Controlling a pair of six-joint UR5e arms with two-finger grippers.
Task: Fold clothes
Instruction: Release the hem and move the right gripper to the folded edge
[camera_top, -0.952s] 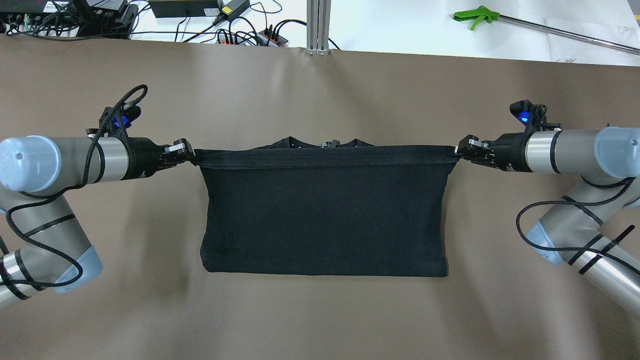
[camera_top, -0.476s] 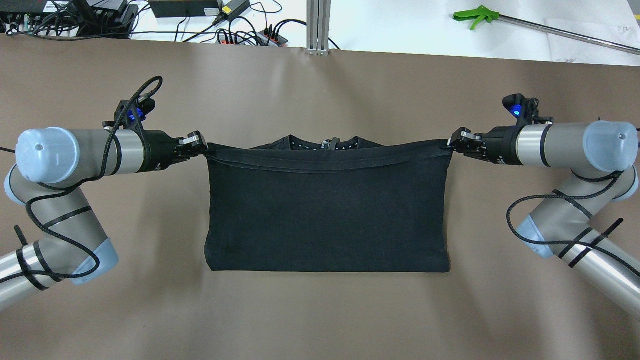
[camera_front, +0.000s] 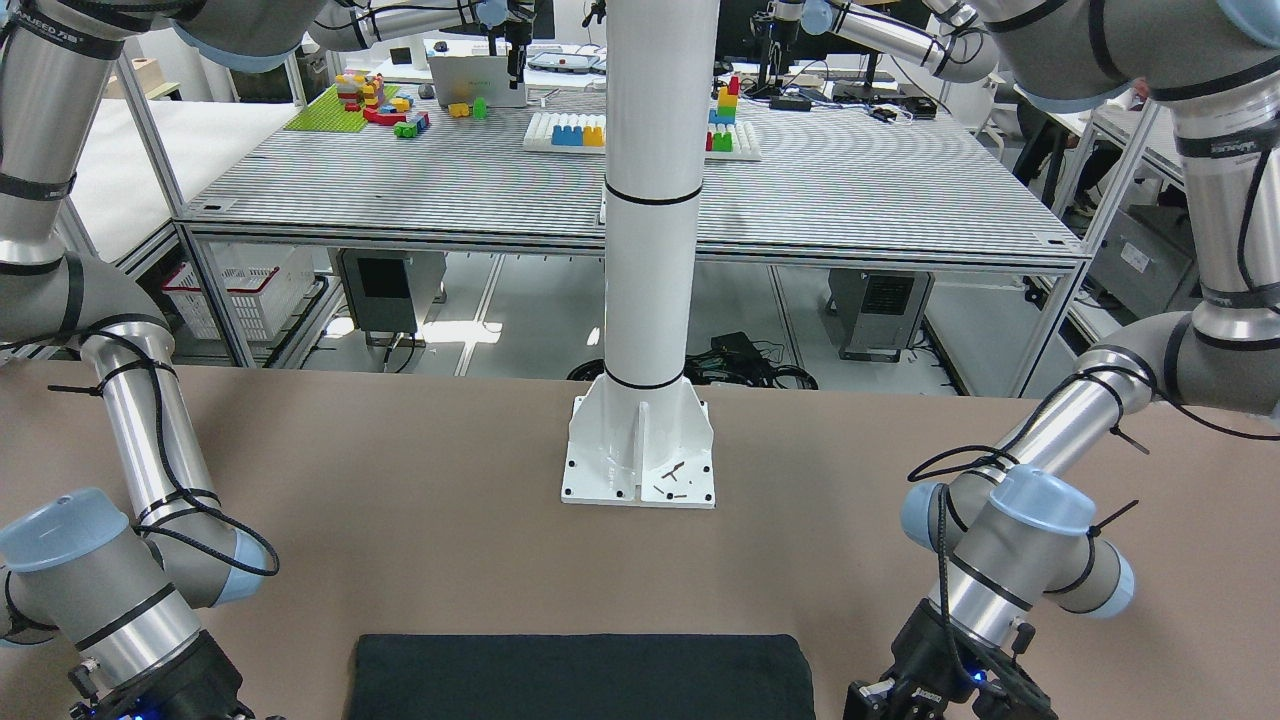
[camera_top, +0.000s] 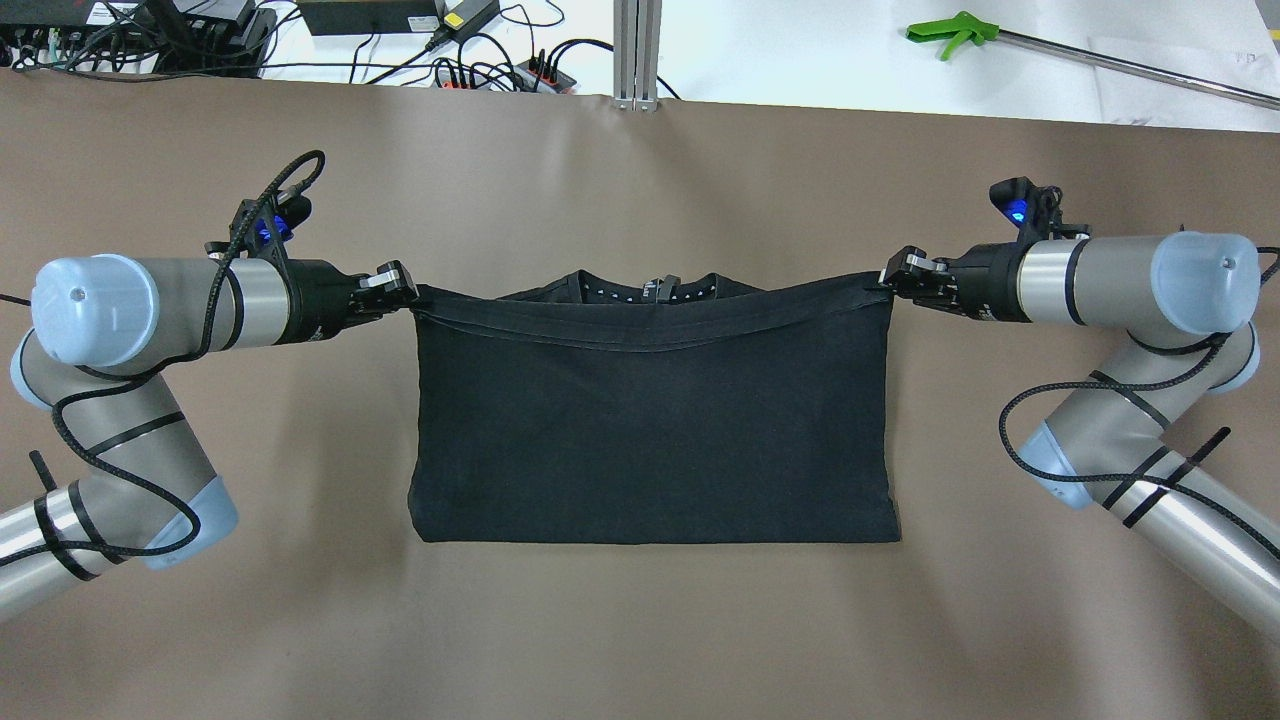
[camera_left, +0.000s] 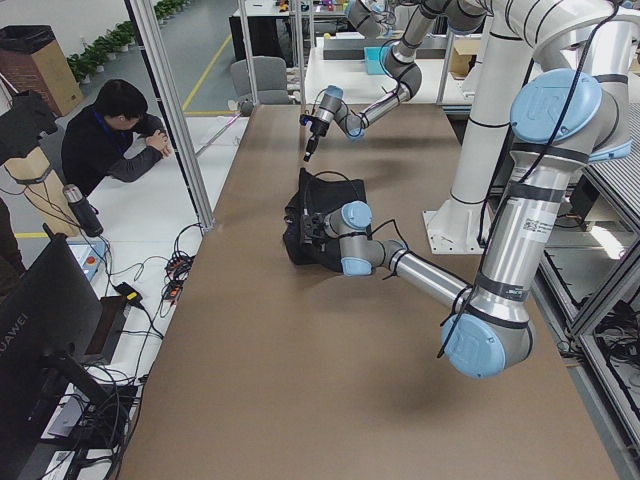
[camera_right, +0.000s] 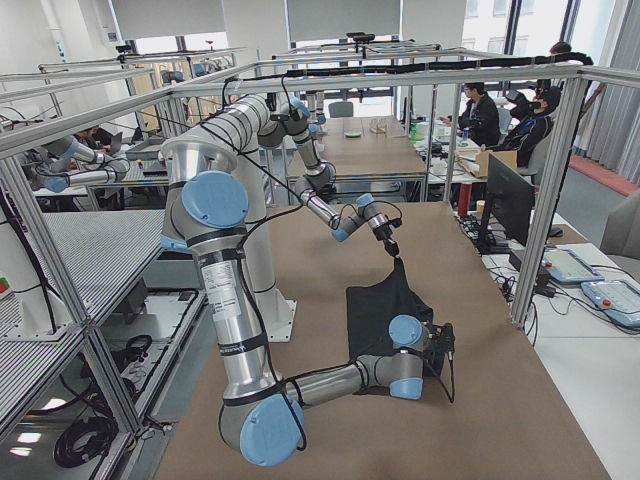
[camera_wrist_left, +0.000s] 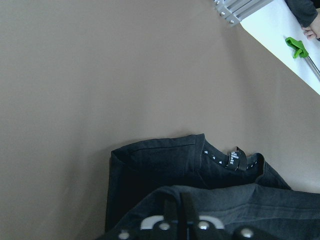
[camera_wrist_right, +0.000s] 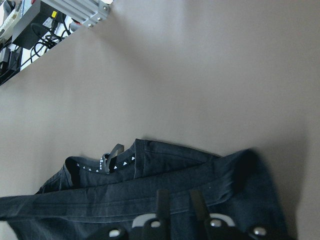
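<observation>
The black garment (camera_top: 650, 430) lies doubled over on the brown table, its folded edge toward the robot. Its collar with a white-marked label (camera_top: 655, 288) peeks out at the far side. My left gripper (camera_top: 405, 290) is shut on the garment's hem corner at the left. My right gripper (camera_top: 893, 282) is shut on the hem corner at the right. Both hold the hem well above the table, sagging slightly between them. The left wrist view shows the collar (camera_wrist_left: 232, 159) beyond the held hem; the right wrist view shows the collar (camera_wrist_right: 107, 162) too. The front-facing view shows the folded edge (camera_front: 580, 675).
The brown table (camera_top: 640, 620) spreads around the garment. Cables and power strips (camera_top: 480, 60) lie past the far edge, with a green-handled tool (camera_top: 950, 32) at the far right. The white robot column (camera_front: 645, 300) stands behind the garment. Operators sit beside the table (camera_left: 115, 130).
Both grippers have carried the hem away from the robot toward the collar, and the right one kept moving a little further. The hem has gone from taut to slightly sagging.
</observation>
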